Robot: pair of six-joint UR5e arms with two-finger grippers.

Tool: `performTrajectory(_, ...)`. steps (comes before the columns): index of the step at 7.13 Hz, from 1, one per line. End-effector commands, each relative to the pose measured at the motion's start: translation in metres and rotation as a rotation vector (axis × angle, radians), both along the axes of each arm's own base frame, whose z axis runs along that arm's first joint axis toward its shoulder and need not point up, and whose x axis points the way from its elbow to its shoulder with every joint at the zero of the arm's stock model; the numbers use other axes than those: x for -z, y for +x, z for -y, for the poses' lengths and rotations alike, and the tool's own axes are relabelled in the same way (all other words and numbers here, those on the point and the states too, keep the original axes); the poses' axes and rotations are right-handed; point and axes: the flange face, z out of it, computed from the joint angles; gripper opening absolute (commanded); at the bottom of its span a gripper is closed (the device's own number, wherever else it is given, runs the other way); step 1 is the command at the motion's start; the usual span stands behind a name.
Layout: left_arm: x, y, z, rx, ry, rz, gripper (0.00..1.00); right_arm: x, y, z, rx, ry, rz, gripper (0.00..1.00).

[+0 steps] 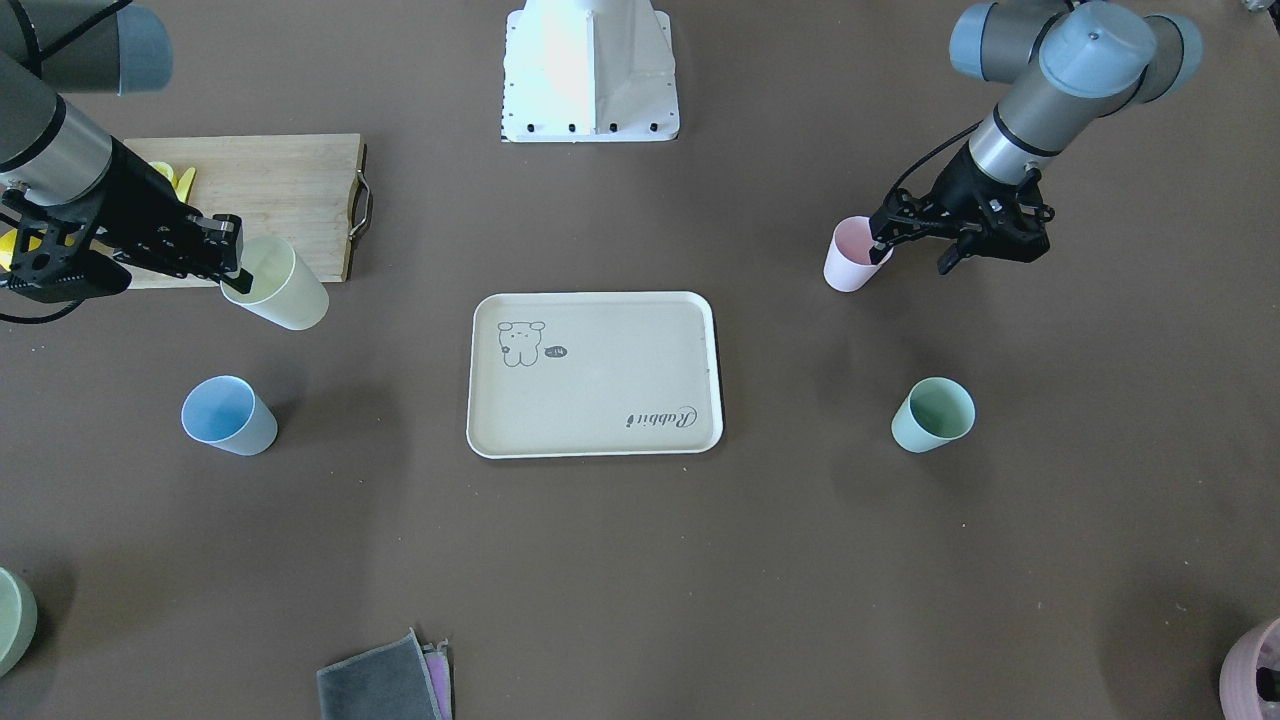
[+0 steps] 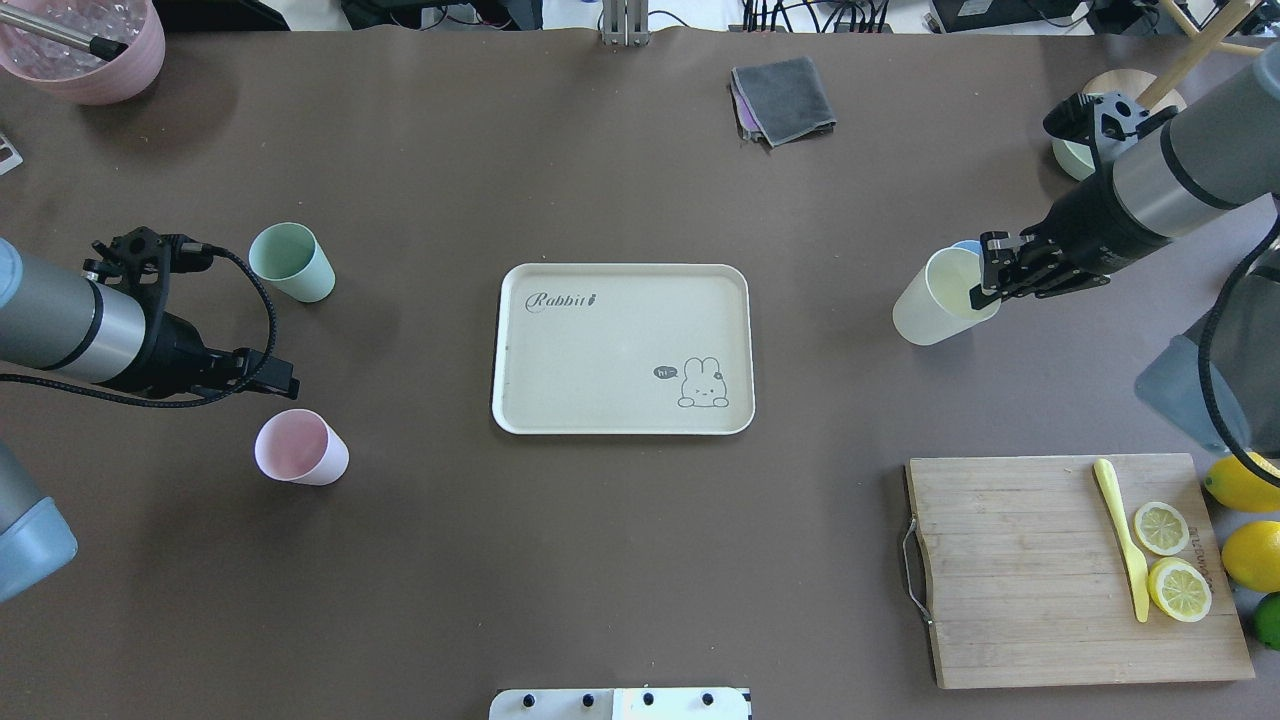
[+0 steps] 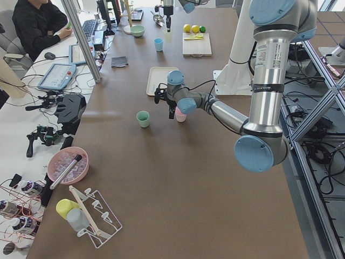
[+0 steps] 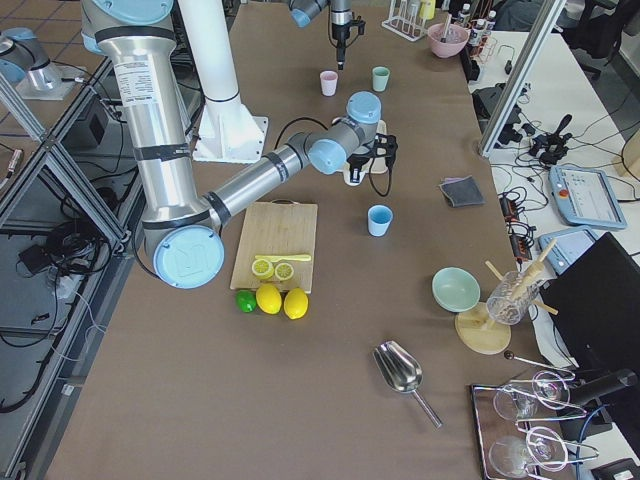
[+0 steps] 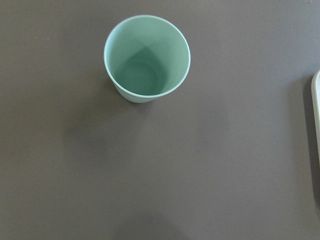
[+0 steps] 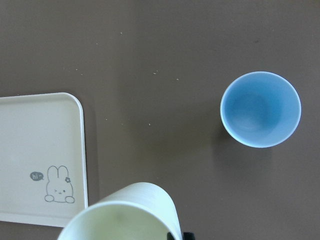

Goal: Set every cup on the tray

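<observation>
My right claw (image 2: 985, 290) is clamped on the rim of the pale yellow plastic tumbler (image 2: 935, 310), which hangs tilted. The empty cream rectangular tray (image 2: 620, 268) sits between my claws, so that's my heading. My left claw (image 1: 914, 254) is wide open at the pale pink plastic tumbler (image 1: 850, 262).

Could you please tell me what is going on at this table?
The right gripper holds the pale yellow plastic cup by its rim, tilted and off the table, to one side of the cream rectangular tray. The left gripper is open at the rim of the pale pink plastic cup, though contact is unclear. The light blue cup and the mint green cup stand upright on the table. No cup is on the tray yet.
</observation>
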Motion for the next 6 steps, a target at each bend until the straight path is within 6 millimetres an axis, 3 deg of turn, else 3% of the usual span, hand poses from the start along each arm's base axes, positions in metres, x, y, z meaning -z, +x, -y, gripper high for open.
performTrajectory(1, -0.009, 0.011, -0.016, -0.037, -0.001, 0.004, 0.89, 0.036, -0.009, 0.011, 0.002, 0.01, 0.009, 0.0)
performTrajectory(2, -0.02, 0.012, -0.025, -0.041, 0.011, 0.009, 0.87, 0.054, -0.021, 0.014, -0.013, -0.009, 0.025, 0.0)
performTrajectory(3, -0.027, 0.017, -0.036, -0.057, 0.018, 0.009, 0.76, 0.064, -0.039, 0.011, -0.005, -0.015, 0.024, 0.0)
performTrajectory(4, -0.028, 0.022, -0.038, -0.068, 0.017, 0.01, 0.5, 0.065, -0.051, 0.008, -0.005, 0.001, 0.005, 0.0)
performTrajectory(5, -0.023, 0.026, -0.038, -0.07, 0.022, 0.002, 0.08, 0.065, -0.067, 0.011, -0.003, 0.007, -0.012, 0.0)
performTrajectory(6, -0.015, 0.031, -0.034, -0.056, 0.01, -0.012, 0.0, 0.064, -0.076, 0.011, 0.003, 0.009, -0.02, 0.0)
